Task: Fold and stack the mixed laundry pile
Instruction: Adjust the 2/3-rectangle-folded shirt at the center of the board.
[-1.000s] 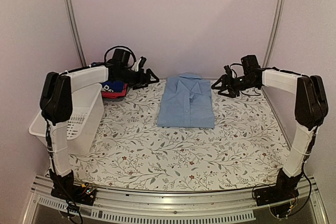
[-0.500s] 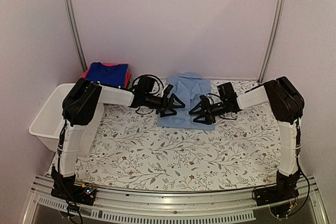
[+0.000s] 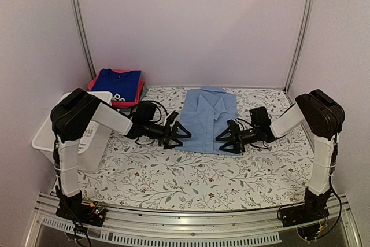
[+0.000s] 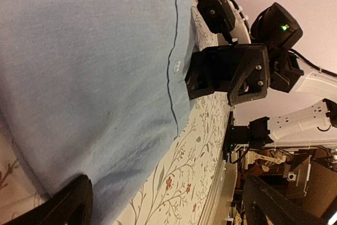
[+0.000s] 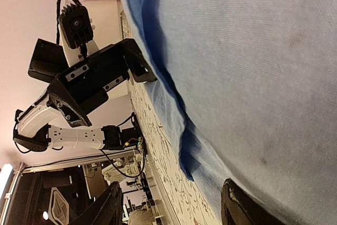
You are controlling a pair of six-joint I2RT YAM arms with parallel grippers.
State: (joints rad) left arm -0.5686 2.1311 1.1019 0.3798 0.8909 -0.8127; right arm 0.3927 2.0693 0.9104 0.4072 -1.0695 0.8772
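**Both my grippers are moving, open, at the near edge of the pale-blue button shirt (image 3: 208, 114)**

I am moving my left gripper (image 3: 178, 134) low at the near left corner of this shirt. Its fingers are standing wide apart, with nothing between them. My right gripper (image 3: 224, 142) is moving at the near right corner, jaws also apart. One of its fingers (image 5: 247, 209) is showing over the cloth edge, but I cannot tell if it is touching. The shirt is lying folded flat on the flowered table (image 3: 173, 172). Far left of the shirt, the blue item with white print (image 3: 118, 82) is resting on the pink-red one (image 3: 122, 105). The white basket (image 3: 52, 137) is standing left of the shirt, nearer than that stack.
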